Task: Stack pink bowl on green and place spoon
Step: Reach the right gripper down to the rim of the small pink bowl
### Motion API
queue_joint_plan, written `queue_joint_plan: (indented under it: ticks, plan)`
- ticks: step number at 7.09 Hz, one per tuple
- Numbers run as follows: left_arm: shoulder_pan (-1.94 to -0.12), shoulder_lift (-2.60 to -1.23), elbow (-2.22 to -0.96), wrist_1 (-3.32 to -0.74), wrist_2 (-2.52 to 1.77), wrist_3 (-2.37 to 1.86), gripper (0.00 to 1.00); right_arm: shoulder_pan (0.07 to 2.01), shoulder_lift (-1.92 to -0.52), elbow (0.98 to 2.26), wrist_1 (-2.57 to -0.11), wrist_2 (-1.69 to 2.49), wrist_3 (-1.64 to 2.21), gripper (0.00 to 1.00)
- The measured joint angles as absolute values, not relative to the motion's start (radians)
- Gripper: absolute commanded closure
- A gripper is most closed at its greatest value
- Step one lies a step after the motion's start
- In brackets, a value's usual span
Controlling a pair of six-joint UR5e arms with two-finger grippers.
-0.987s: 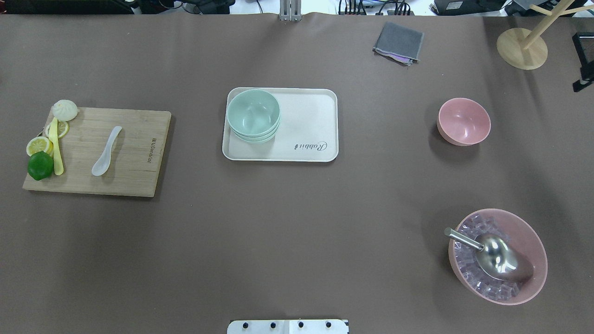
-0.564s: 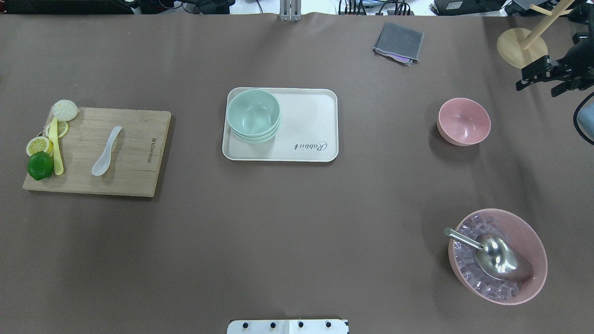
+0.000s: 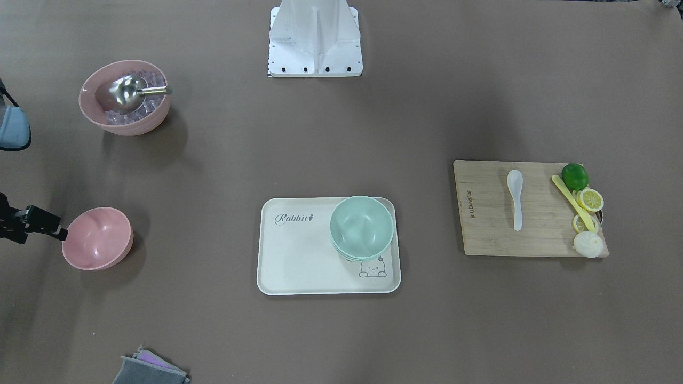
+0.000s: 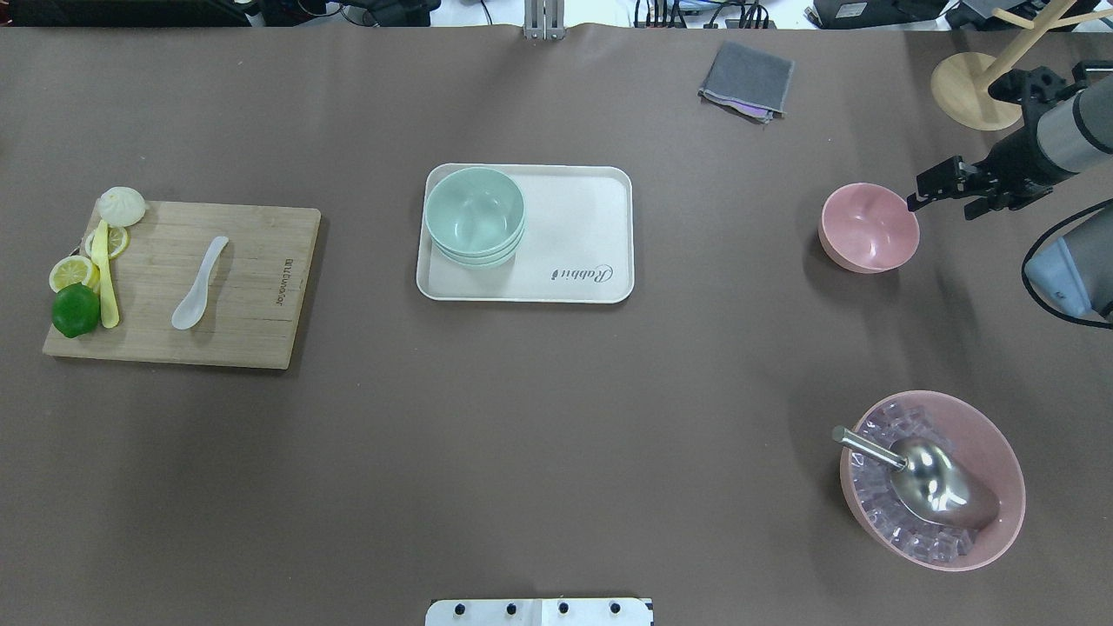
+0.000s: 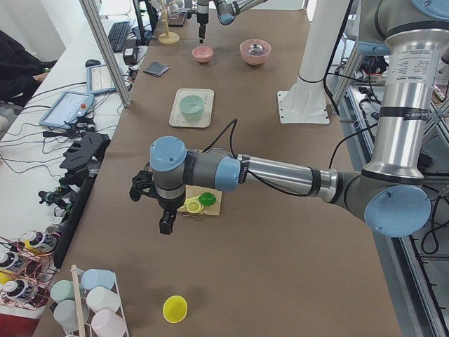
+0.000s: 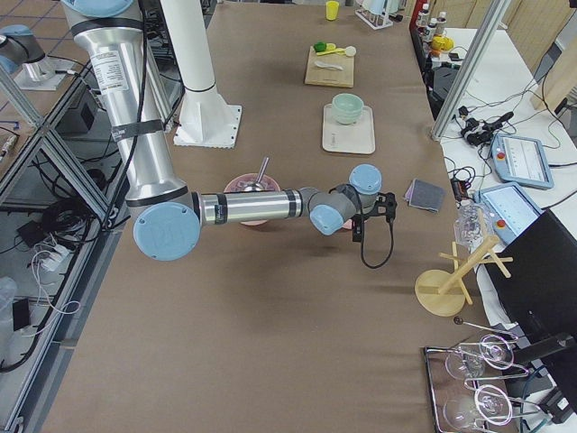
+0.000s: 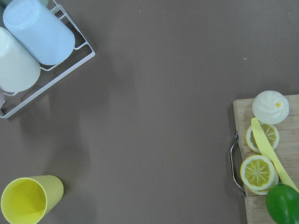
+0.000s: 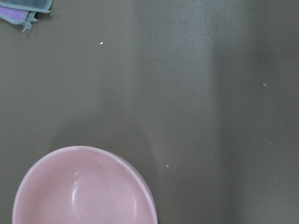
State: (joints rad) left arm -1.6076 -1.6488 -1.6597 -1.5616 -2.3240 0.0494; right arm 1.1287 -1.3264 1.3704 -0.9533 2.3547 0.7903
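Note:
A small pink bowl (image 4: 869, 228) stands empty on the table at the right; it also shows in the front view (image 3: 97, 238) and the right wrist view (image 8: 84, 186). Stacked green bowls (image 4: 475, 213) sit at the left end of a cream tray (image 4: 591, 235). A white spoon (image 4: 199, 283) lies on a wooden cutting board (image 4: 261, 330). My right gripper (image 4: 943, 207) hovers just right of the pink bowl's rim, its fingers apart and empty. My left gripper (image 5: 163, 226) shows only in the exterior left view, beyond the board's end; I cannot tell whether it is open.
A large pink bowl (image 4: 1000, 435) of ice cubes with a metal scoop stands at the front right. A grey cloth (image 4: 748, 80) and a wooden stand (image 4: 978, 87) are at the back right. Lime, lemon slices, bun and yellow knife line the board's left end. A yellow cup (image 7: 28, 203) and a cup rack (image 7: 32, 46) lie beyond it.
My right arm has come in from the right edge and moved left and towards the pink bowl. Bowls, spoon and tray have not moved.

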Motion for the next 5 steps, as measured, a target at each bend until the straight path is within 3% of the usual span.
queue_joint_plan:
  ticks: [5]
  plan:
    - [-1.608, -1.648, -1.653, -1.559, -2.325, 0.049, 0.03, 1.08, -1.322, 1.359, -0.953, 2.35, 0.788, 0.49]
